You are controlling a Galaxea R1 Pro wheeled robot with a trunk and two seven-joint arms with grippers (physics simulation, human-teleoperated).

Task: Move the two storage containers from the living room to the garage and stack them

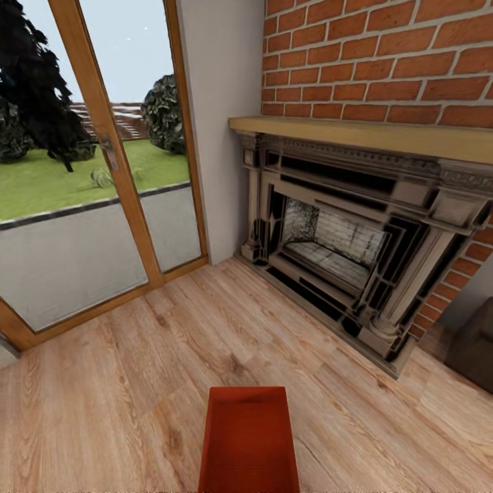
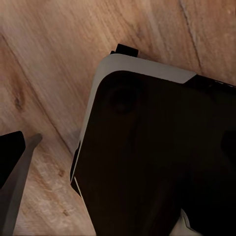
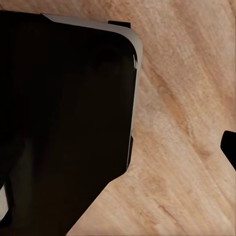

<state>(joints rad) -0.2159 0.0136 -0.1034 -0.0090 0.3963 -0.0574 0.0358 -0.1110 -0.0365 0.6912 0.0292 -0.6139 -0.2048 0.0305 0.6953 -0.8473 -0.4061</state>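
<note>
One orange-red storage container (image 1: 248, 438) shows in the head view at the bottom centre, open side up, over the light wood-plank floor (image 1: 123, 383) of the living room. I cannot tell what it rests on or whether anything holds it. In the left wrist view a dark fingertip (image 2: 11, 157) of the left gripper juts in at the edge, above the planks. The right wrist view has a small dark fingertip (image 3: 230, 145) of the right gripper at its edge. Nothing lies between the fingers where they show.
A red-brick fireplace (image 1: 342, 274) with a carved surround and wooden mantel stands ahead on the right. A wood-framed glass door (image 1: 103, 171) to a lawn is ahead on the left. My black, white-edged base (image 2: 157, 157) sits under both wrist cameras.
</note>
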